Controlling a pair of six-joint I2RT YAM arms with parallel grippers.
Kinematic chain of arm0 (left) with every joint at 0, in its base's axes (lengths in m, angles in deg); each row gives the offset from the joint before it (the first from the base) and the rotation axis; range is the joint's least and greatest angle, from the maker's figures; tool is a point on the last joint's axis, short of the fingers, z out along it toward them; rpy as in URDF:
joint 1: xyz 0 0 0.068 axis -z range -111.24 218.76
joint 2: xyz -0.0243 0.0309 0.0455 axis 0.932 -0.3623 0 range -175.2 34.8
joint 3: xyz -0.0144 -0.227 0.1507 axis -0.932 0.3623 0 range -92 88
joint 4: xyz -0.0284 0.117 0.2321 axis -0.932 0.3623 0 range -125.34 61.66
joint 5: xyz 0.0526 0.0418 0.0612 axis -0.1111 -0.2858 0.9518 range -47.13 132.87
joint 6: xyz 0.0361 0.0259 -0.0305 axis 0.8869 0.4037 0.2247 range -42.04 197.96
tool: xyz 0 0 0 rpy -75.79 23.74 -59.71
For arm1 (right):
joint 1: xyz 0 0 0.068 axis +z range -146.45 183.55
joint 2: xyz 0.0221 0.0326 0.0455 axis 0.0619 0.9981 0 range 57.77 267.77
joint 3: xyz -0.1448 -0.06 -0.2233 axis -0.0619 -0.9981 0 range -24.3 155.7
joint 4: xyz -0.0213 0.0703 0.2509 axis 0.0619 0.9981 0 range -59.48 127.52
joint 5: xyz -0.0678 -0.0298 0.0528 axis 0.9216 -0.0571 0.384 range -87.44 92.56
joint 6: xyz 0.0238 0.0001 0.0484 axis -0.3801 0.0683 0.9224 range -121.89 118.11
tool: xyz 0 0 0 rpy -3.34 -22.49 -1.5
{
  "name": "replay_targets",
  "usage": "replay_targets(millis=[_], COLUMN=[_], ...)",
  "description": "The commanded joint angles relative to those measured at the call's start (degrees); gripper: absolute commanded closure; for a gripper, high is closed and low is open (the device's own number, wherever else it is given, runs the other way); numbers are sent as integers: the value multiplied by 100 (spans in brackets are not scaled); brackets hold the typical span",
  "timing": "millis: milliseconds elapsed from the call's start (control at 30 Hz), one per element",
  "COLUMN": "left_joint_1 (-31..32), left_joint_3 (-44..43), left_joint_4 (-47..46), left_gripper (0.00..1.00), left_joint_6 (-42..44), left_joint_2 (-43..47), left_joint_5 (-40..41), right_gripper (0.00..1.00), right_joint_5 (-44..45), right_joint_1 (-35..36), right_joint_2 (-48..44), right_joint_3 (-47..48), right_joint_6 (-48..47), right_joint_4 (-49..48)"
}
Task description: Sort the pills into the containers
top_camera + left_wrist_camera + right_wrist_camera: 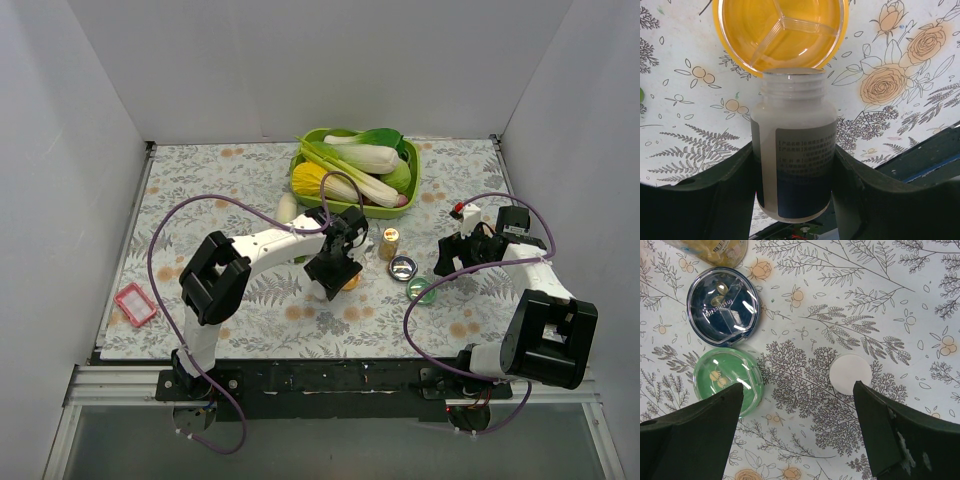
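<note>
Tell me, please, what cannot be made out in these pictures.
- White bottle, left wrist view: contents hidden by its cloudy wall.
- Orange dish, same view: far rim cut off by the top edge.
- Yellow bottle, right wrist view: mostly cut off by the top edge.
- Blue dish, top view: pills too small to see.

The orange dish, at the top of the left wrist view, is glossy translucent plastic. Below it, the bottle is milky, matt plastic. The blue dish and green dish gleam with glare, and the white cap looks matt.
</note>
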Motion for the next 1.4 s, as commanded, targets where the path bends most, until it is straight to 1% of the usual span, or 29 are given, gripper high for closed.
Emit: replay_targets(millis=[0, 300, 1367], left_joint_1=[52, 96, 105], left_joint_3=[-187, -222, -345], left_joint_4=[81, 134, 178], left_gripper=[100, 100, 100], left_joint_6=[-33, -7, -77], left_joint_2=[-72, -116, 60], left_joint_5=[117, 267, 126], right_gripper=[2, 2, 2], right_joint_5=[-119, -119, -128], right_joint_1=[-47, -48, -56], right_joint_2=[48, 74, 101], right_joint_3=[86, 104, 104], right_joint_6=[-68, -77, -77], right_joint_4=[108, 125, 143])
